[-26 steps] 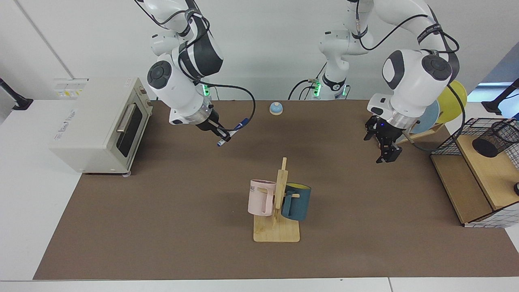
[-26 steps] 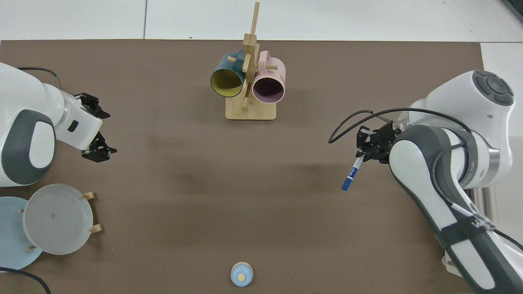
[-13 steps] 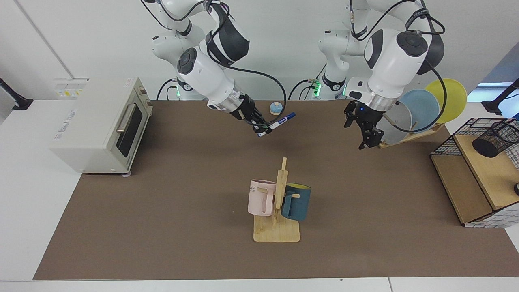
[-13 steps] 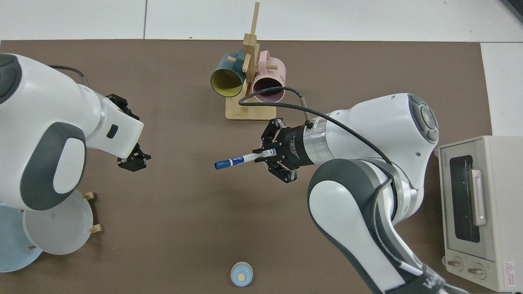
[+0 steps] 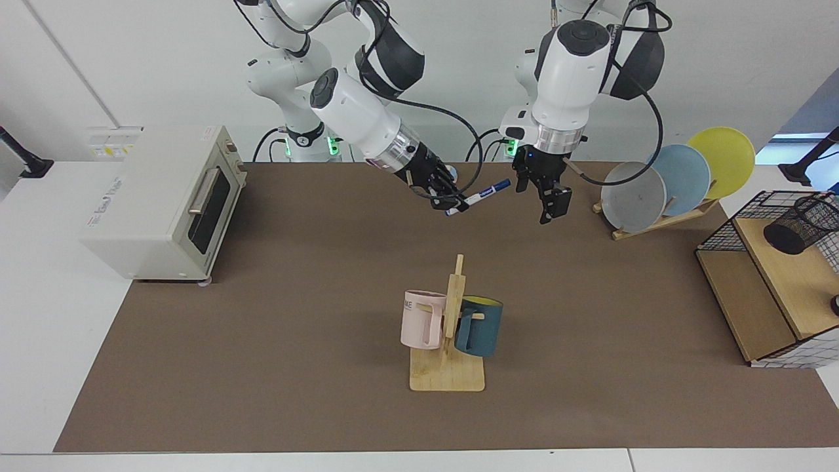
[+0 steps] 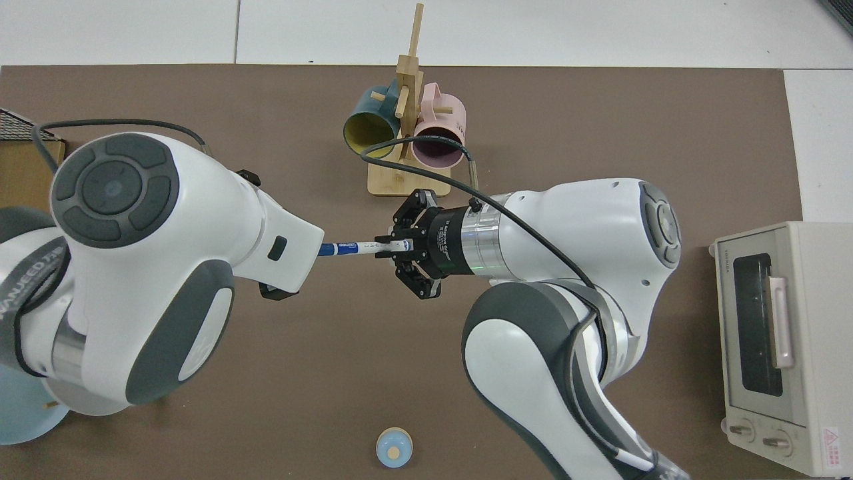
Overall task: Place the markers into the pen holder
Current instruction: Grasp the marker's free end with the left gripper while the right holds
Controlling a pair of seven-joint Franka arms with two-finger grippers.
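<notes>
- Both arms have closed toward mid-table. Facing view: the right gripper point(image 5: 452, 198), clenched on the marker point(image 5: 480, 195), holds it aloft with the blue cap aimed at the left gripper point(image 5: 549, 198) — likely a handover, since the pen holder point(image 5: 801, 225) sits well apart in the wire basket point(image 5: 734, 226).
- Top view: the marker point(image 6: 352, 248) bridges the two wrists; the left gripper is hidden, so whether its jaws are parted I cannot tell.

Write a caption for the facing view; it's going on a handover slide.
Right gripper holds the marker out toward the open left gripper, above the table.
</notes>
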